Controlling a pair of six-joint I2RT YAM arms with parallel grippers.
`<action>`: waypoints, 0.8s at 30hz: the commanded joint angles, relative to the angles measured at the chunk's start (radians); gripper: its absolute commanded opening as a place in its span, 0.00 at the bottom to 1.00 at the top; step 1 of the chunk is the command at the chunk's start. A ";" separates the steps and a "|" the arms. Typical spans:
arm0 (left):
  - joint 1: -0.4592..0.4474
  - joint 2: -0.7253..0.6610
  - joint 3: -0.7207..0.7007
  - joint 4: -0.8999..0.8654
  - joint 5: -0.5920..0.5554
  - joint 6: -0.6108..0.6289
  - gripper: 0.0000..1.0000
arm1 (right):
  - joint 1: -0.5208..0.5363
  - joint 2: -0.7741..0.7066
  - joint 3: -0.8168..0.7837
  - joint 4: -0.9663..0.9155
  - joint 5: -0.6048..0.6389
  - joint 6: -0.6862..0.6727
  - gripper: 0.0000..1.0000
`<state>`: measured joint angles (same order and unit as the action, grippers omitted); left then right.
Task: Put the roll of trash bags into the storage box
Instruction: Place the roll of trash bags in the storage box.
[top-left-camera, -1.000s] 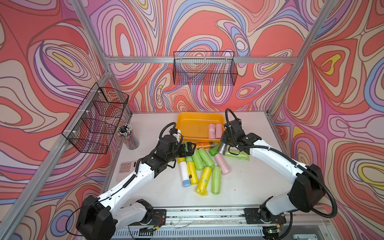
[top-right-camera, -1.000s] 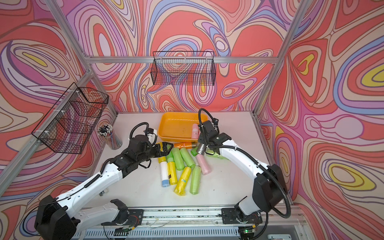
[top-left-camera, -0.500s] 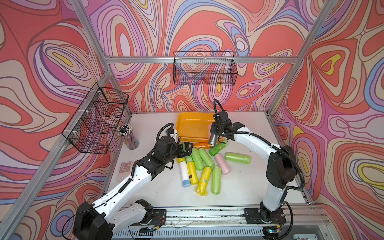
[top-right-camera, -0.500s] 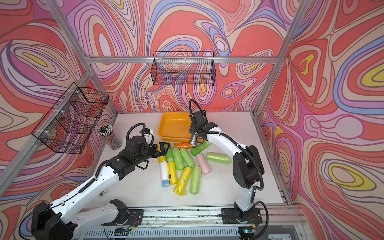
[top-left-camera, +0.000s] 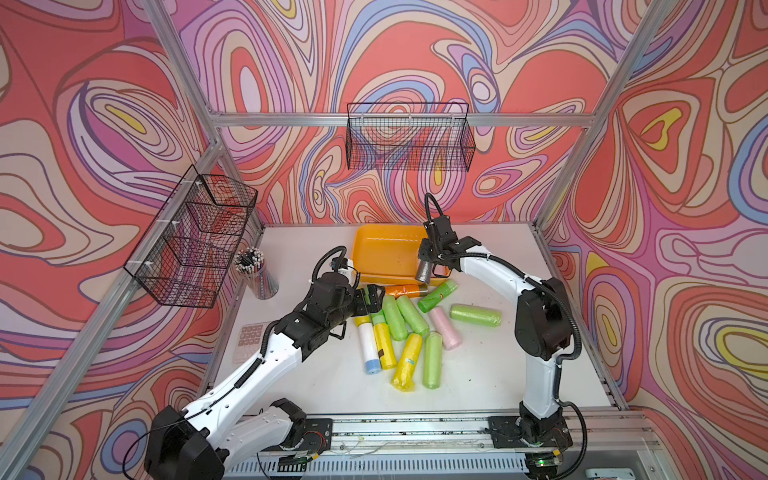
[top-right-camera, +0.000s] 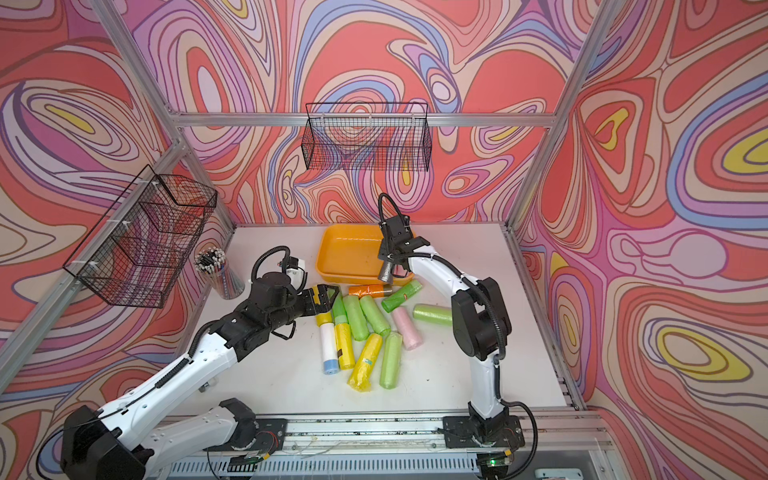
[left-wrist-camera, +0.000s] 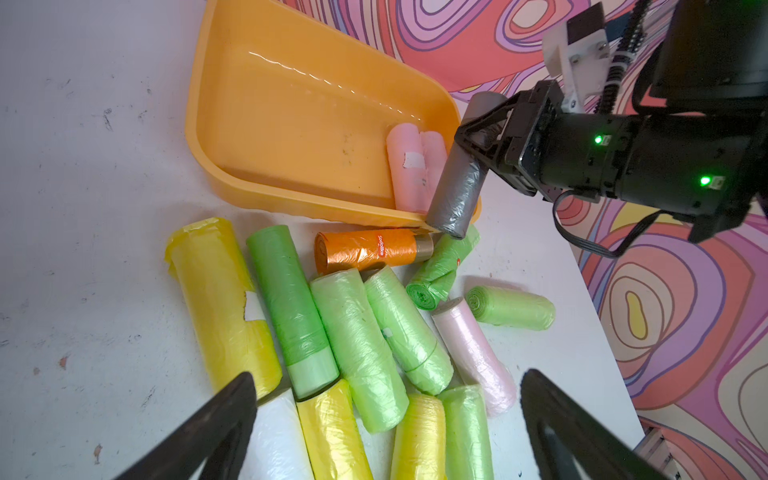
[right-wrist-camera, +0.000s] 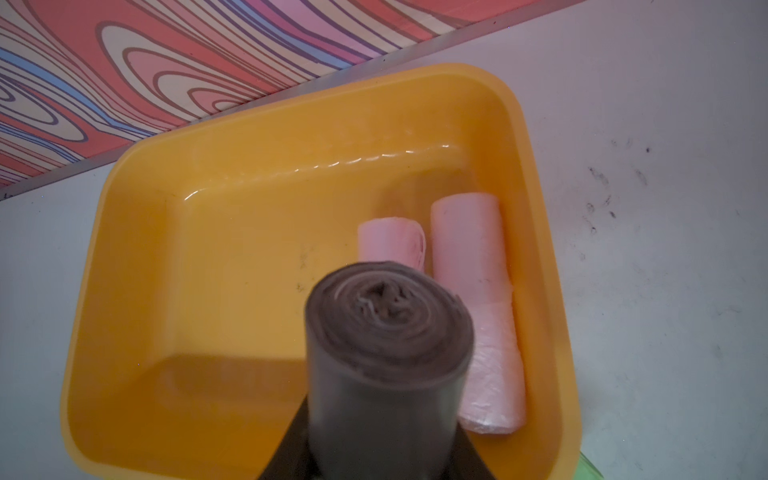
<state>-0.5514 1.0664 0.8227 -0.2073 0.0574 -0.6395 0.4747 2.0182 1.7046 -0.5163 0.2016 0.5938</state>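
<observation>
- We look at a white tabletop (top-left-camera: 478, 374) walled in by panels of swirling red, pink and purple.
- The right jaws pinch a dark grey roll of trash bags (top-left-camera: 424, 272) by its upper part.
- The roll hangs tilted, with its lower end over the near corner of the storage box (top-left-camera: 386, 249) on the right arm's side. We cannot tell whether it touches the rim.
- Two pink rolls (right-wrist-camera: 469, 249) lie side by side inside the box, along that same end wall.
- The left jaws stand spread wide, poised at the edge of a heap (top-left-camera: 392, 320) of green, yellow and white rolls in front of the box.
- An orange roll (top-left-camera: 401, 289) lies just beside the box's near wall.
- A lone green roll (top-left-camera: 476, 316) lies apart from the heap, toward the right arm.
- Two black wire baskets (top-left-camera: 409, 137) hang on the walls, and a cup of pens (top-left-camera: 255, 270) stands near the left wall.
</observation>
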 joint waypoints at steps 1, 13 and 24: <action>0.002 -0.001 0.010 -0.026 -0.015 0.013 1.00 | -0.004 0.037 0.069 0.015 0.011 -0.023 0.17; 0.002 0.004 0.024 -0.050 -0.042 0.021 1.00 | -0.006 0.249 0.337 -0.035 0.045 -0.090 0.17; 0.002 0.021 0.054 -0.094 -0.059 0.041 1.00 | -0.006 0.366 0.409 -0.050 0.042 -0.130 0.17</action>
<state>-0.5514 1.0801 0.8402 -0.2604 0.0196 -0.6167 0.4721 2.3650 2.0914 -0.5686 0.2291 0.4900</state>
